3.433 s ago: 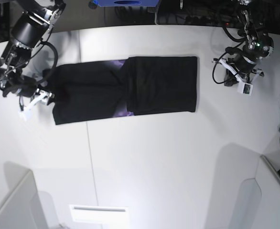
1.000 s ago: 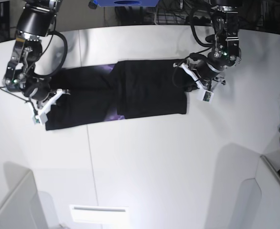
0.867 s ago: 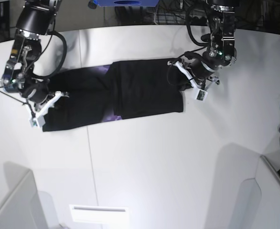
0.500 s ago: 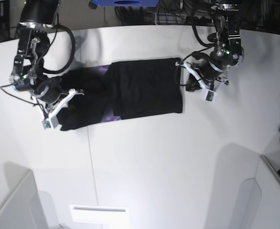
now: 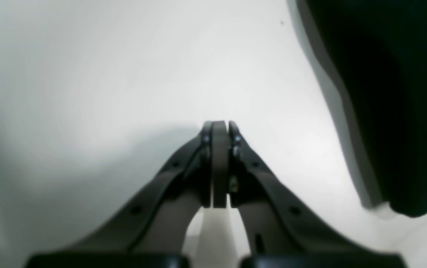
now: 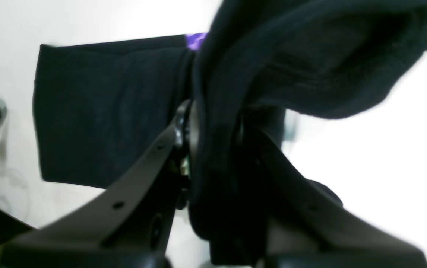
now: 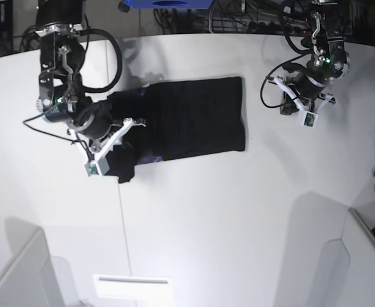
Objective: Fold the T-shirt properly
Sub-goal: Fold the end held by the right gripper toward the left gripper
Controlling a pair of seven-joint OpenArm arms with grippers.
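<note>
Nearest the camera in the base view, the front of the white curved table [image 7: 207,224] lies bare. Beyond that bare stretch, toward the table's far edge and left of its middle, lies the large black short-sleeved cloth T-shirt [image 7: 197,115], already narrowed into a long band that runs along the far edge. Its right-hand portion sits flat as a doubled rectangle, while its left end is bunched and lifted off the surface. The right gripper [image 7: 104,150] has its jaws clamped on that left end: in the right wrist view a thick roll of black cloth [image 6: 217,141] fills the gap between the dark fingers, and a sliver of purple print [image 6: 195,37] peeks out at the fold line beyond. The left gripper [image 5: 219,128] is pressed fully closed on nothing, poised over bare white surface (the shirt's edge shows only as a dark mass at the right of its wrist view), and in the base view it stands clear of the shirt, off its right end near the far right corner. Judging by this, the lengthwise folds look done and the crosswise fold is under way; what seems left is to carry the gathered end over the flat portion, lay it down squarely, release it and smooth the stack.
</note>
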